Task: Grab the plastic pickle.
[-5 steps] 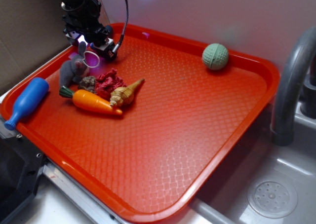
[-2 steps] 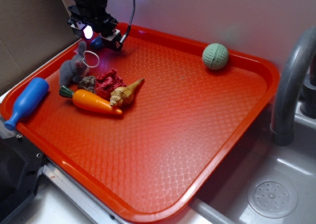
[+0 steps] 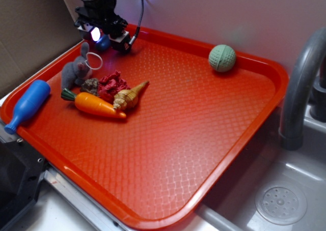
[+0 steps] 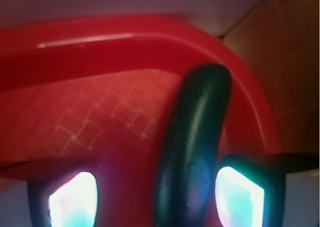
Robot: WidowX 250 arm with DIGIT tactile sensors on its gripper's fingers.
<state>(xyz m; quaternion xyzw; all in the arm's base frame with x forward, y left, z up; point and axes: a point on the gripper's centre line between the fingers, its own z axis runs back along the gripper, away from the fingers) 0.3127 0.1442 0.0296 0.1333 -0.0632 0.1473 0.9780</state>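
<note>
One dark blue-green, sausage-shaped plastic pickle stood between the fingers of the black gripper at the far left corner of the red plastic tray. It sat nearer the right pad, and the jaws had not clamped on it. A good grab likely called for centring, then closing gently.
</note>
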